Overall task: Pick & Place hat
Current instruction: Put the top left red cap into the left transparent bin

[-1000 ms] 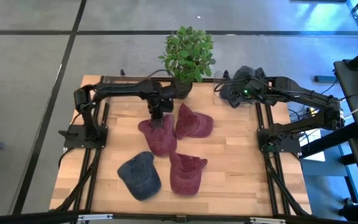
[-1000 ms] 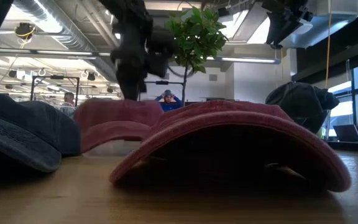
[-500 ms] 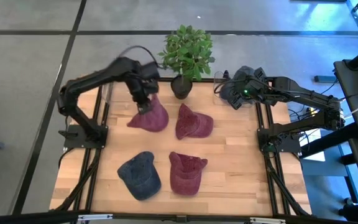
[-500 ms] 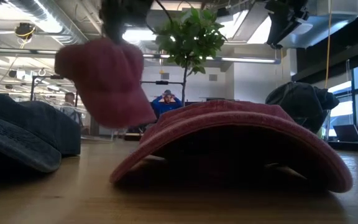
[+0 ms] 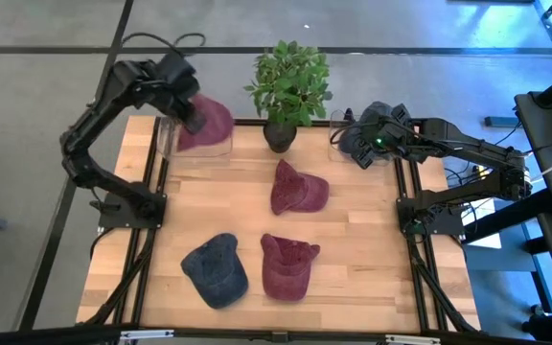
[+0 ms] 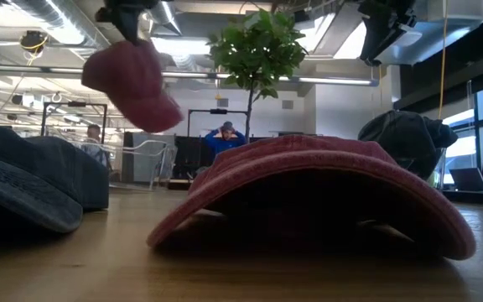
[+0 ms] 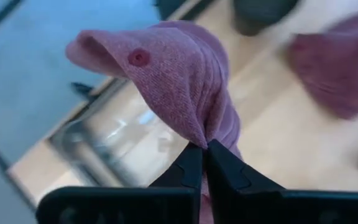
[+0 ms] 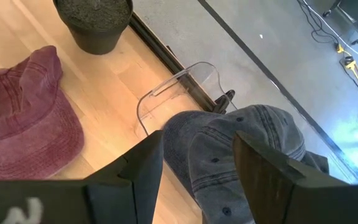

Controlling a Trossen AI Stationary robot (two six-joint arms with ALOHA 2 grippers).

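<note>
My left gripper [image 5: 186, 111] is shut on a maroon hat [image 5: 211, 123] and holds it in the air over a clear container [image 5: 172, 144] at the table's far left corner. The same hat shows high up in the low view [image 6: 132, 80] and ahead of the fingers in the left wrist view [image 7: 166, 68]. My right gripper [image 8: 197, 146] is open and waits above a dark grey hat [image 8: 247, 149] that lies in a clear bin [image 8: 166, 93] at the far right corner. My left gripper pinches a gathered fold of the maroon hat's crown cloth [image 7: 202, 132] between its two fingertips. The hat is lifted clear of the table and hangs tilted below the gripper, its brim [image 6: 159, 113] lowest.
On the wood lie another maroon hat [image 5: 298, 189] at the centre, a third maroon hat [image 5: 287, 265] near the front and a blue denim hat [image 5: 216, 270] to its left. A potted plant [image 5: 290, 91] stands at the far edge between the two arms.
My left gripper has risen from the table's centre and swung toward the far left corner, carrying the maroon hat. The hat, lying flat on the wood a second ago, is now lifted clear and hangs over the clear container. The right arm has kept still.
</note>
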